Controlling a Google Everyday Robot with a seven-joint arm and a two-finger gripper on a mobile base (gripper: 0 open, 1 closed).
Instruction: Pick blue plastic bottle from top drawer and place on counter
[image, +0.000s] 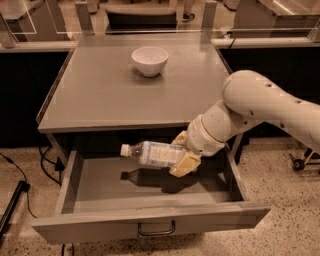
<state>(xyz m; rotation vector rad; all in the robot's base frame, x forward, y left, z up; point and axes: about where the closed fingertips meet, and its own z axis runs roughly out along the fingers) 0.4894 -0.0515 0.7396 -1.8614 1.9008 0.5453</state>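
Note:
The blue plastic bottle (150, 153) is clear with a white cap and a pale blue label. It lies level in the air above the open top drawer (100, 185), cap pointing left. My gripper (181, 152) is shut on the bottle's right end, its tan fingers (183, 164) above and below it. The white arm comes in from the right. The bottle casts a shadow on the drawer floor and hangs just below the front edge of the counter (110, 95).
A white bowl (149, 60) stands on the counter near its far middle. The drawer front has a dark bar handle (156, 229). Cables (20, 175) lie on the speckled floor at the left. A caster wheel (299, 164) is at the right.

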